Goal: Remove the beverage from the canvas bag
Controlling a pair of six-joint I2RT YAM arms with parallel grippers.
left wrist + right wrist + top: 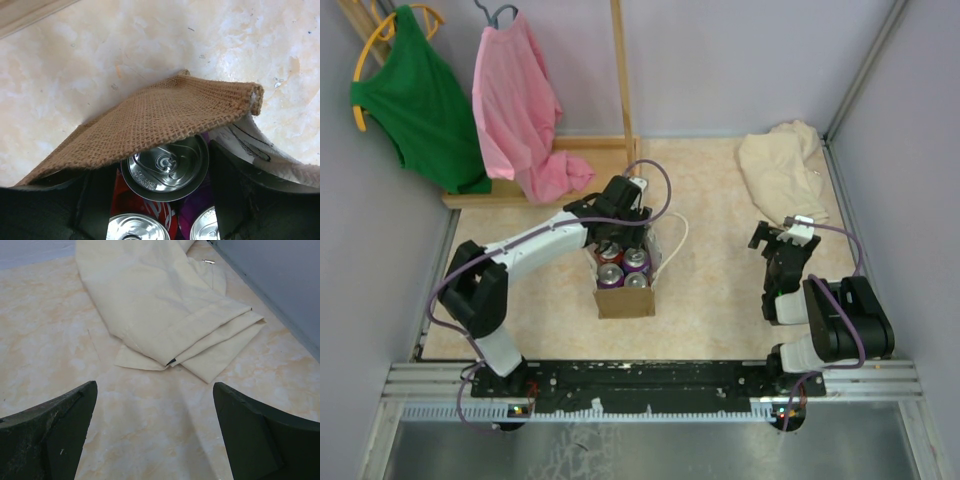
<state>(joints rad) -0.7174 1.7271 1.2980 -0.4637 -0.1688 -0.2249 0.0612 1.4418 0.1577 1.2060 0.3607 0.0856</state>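
Beige marbled tabletop (720, 300), lilac walls. Brown canvas bag (625, 300) upright at table centre, mouth open, cans inside. Left gripper (160, 185) reaches into bag's far end, jaws pinching silver-topped beverage can (165, 165) by its sides. Other cans (137, 227) just beside it, nearer. Burlap wall sags over can's far rim. Right gripper (155, 435) spread wide above bare tabletop, near cream cloth (165, 305) at far right.

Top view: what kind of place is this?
Probably a robot test booth: plain walls box in the table, and the left arm and right arm are bolted to a metal rail.
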